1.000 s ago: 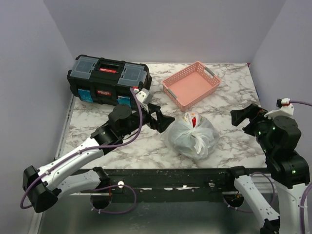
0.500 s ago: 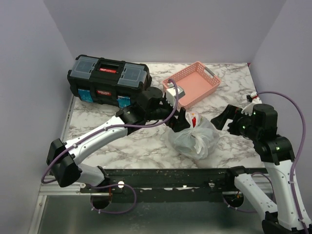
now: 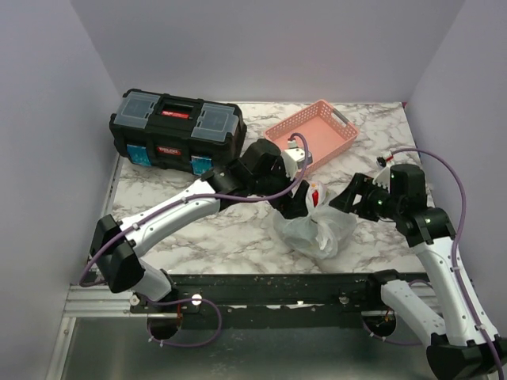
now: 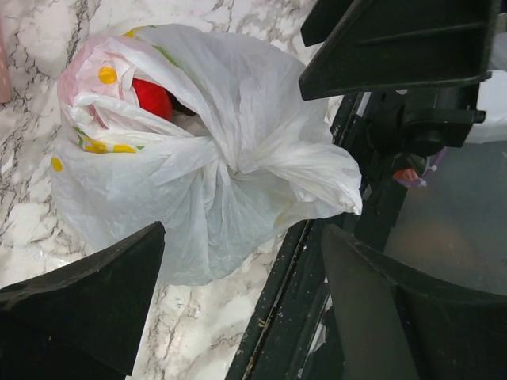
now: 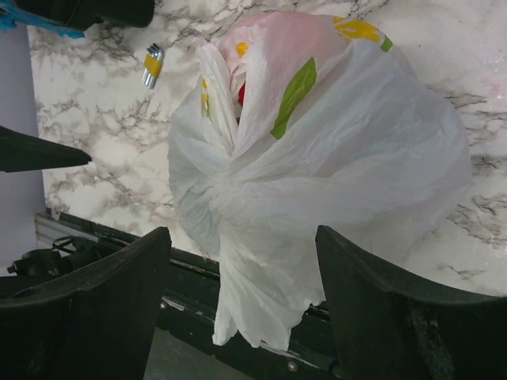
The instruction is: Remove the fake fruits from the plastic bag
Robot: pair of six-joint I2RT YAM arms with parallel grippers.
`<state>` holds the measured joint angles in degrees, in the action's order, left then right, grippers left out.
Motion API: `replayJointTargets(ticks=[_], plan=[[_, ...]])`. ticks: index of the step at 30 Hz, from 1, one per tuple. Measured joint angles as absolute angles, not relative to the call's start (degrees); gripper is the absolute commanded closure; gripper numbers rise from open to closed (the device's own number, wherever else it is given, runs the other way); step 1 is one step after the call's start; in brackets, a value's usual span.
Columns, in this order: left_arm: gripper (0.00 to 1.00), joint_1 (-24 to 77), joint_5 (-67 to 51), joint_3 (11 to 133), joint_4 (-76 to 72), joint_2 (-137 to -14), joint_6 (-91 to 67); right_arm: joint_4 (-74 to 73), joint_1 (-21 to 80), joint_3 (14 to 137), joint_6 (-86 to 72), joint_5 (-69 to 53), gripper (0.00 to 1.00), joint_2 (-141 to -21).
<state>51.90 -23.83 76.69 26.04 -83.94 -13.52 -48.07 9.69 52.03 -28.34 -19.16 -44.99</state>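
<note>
Of the fake fruits [image 4: 150, 96] inside the plastic bag [image 4: 238, 158], only 1 red patch shows at the opening. The rest is hidden behind the white film, so no kind can be told. In the right wrist view, left of the bag, 1 small yellow object [image 5: 152, 63] is too small to name. Up-left of the bag, 1 black shape [image 5: 79, 9] is cut off by the picture's edge.

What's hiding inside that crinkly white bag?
Through a gap in the plastic bag, a glossy red fruit peeks out, likely the apple. The crumpled plastic covers everything else inside, so any other fruits cannot be seen.
</note>
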Motion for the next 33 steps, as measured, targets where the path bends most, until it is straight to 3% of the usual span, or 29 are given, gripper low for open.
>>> replayJointTargets(ticks=[12, 23, 33], plan=[[0.20, 52.6, -23.2, 77.2, 26.4, -91.3, -13.1, -46.3, 11.1, 51.8, -29.0, -17.6, 0.25, -48.7], [0.20, 52.6, -20.5, 73.5, 24.0, -88.1, -16.4, -47.8, 33.7, 55.6, -32.3, 0.5, 0.23, -58.3], [0.17, 52.6, -16.9, 59.3, 9.9, -80.1, -25.4, -48.1, 38.0, 57.0, -33.4, 8.6, 0.28, -59.6]])
